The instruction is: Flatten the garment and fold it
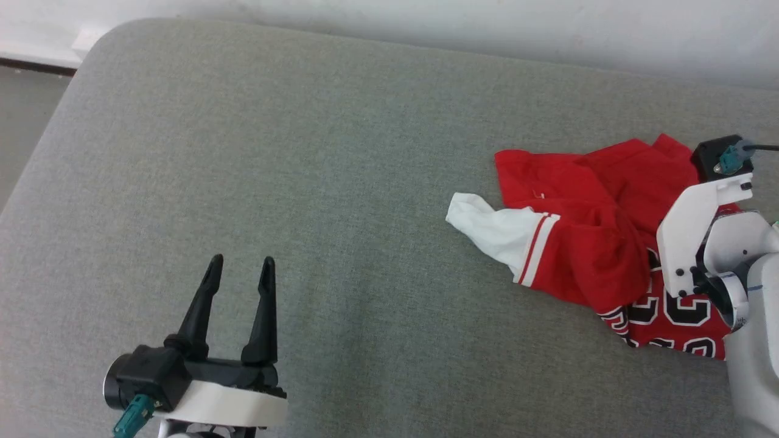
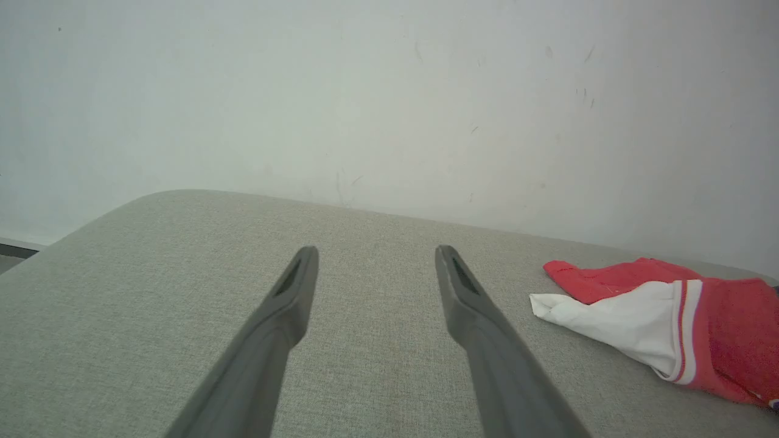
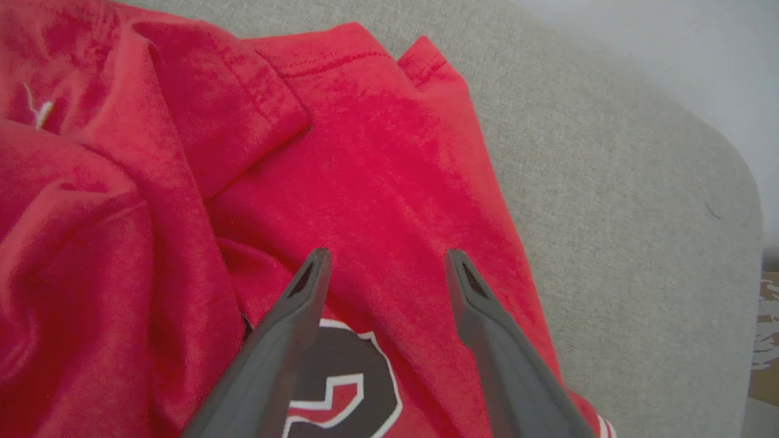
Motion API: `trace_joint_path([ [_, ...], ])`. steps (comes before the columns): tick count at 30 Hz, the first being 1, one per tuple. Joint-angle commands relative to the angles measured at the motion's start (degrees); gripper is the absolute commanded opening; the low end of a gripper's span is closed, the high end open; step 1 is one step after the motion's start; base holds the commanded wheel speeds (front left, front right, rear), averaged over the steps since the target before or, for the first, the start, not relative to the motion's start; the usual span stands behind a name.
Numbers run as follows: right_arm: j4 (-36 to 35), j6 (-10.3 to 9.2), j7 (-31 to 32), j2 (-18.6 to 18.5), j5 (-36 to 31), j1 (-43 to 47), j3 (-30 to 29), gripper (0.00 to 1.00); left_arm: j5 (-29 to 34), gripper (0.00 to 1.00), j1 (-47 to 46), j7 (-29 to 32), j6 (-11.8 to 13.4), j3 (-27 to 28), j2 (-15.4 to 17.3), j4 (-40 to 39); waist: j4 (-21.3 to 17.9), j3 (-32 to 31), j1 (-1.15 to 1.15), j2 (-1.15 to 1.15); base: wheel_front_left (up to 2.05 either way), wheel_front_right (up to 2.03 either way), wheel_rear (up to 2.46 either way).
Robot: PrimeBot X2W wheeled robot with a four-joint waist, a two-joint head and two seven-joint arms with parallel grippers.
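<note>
The garment (image 1: 578, 243) lies crumpled at the right of the grey cushion: red cloth in folds, one white sleeve (image 1: 493, 228) with red-white trim pointing left, and black white-outlined letters (image 1: 681, 310) at its near edge. My right wrist (image 1: 694, 237) hangs over its right part. In the right wrist view my right gripper (image 3: 388, 258) is open just above the red cloth (image 3: 377, 158), nothing between its fingers, with a black number (image 3: 341, 377) under them. My left gripper (image 1: 241, 264) stands open and empty at the lower left, far from the garment (image 2: 700, 328); its fingers (image 2: 286, 316) point at the wall.
The grey cushion (image 1: 304, 182) spreads wide and bare to the left of the garment. A pale wall (image 1: 487, 30) runs along its far edge. The cushion's rounded right end (image 3: 700, 213) lies close beside the garment. Floor (image 1: 24, 121) shows past the left corner.
</note>
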Motion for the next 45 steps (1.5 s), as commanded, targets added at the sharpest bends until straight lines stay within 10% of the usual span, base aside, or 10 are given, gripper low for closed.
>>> trace_joint_path([
  [1,1.2,-0.05,-0.3,0.1,-0.7,-1.0,-0.1,1.0,-0.5,1.0,-1.2,-0.3,-0.3,-0.3,-0.1,0.2,1.2,1.7,-0.01,0.0,0.0,0.0,0.0],
  [4,4.4,-0.05,-1.3,0.3,-1.5,-1.5,-0.3,1.0,-0.8,1.0,-2.2,-0.3,-0.3,-0.7,-0.1,0.4,1.6,2.9,-0.01,0.0,0.0,0.0,0.0],
  [5,5.1,-0.05,-1.8,0.5,-1.8,-1.7,-0.8,0.51,-0.9,1.0,-2.5,-0.3,-0.3,-0.8,-0.1,0.5,1.7,3.3,-0.01,0.0,0.0,0.0,0.0],
  [8,6.9,-0.05,-3.3,0.6,-2.9,-2.3,-1.5,0.0,-1.2,1.0,-3.2,-0.3,-0.4,-0.9,-0.1,0.5,1.8,3.9,-0.01,0.0,0.0,0.0,0.0],
  [24,0.5,-0.05,-6.4,-4.1,-0.4,-19.6,7.2,0.0,-2.4,1.0,-4.0,-0.3,-0.4,-1.0,-0.1,0.7,2.4,5.4,-0.01,0.0,0.0,0.0,0.0],
  [38,16.5,-0.05,-11.5,-4.7,-11.1,-29.3,5.2,0.0,-5.2,1.0,-9.1,-0.3,-0.5,-4.1,-0.1,2.6,9.1,13.1,-0.01,0.0,0.0,0.0,0.0],
  [39,17.7,-0.05,-10.6,-4.2,-11.9,-29.1,4.3,0.13,-5.3,1.0,-9.3,-0.3,-0.5,-4.2,-0.1,2.7,9.1,13.2,-0.01,0.0,0.0,0.0,0.0],
  [41,18.8,-0.05,-10.6,-3.0,-12.3,-29.1,3.4,1.0,-5.5,1.0,-9.6,-0.3,-0.5,-4.3,-0.1,2.9,8.8,13.1,-0.01,0.0,0.0,0.0,0.0],
  [45,19.2,-0.05,-14.1,-1.8,-12.0,-29.5,3.6,1.0,-4.9,1.0,-9.5,-0.3,-0.5,-3.8,-0.1,3.0,6.9,11.4,-0.01,0.0,0.0,0.0,0.0],
])
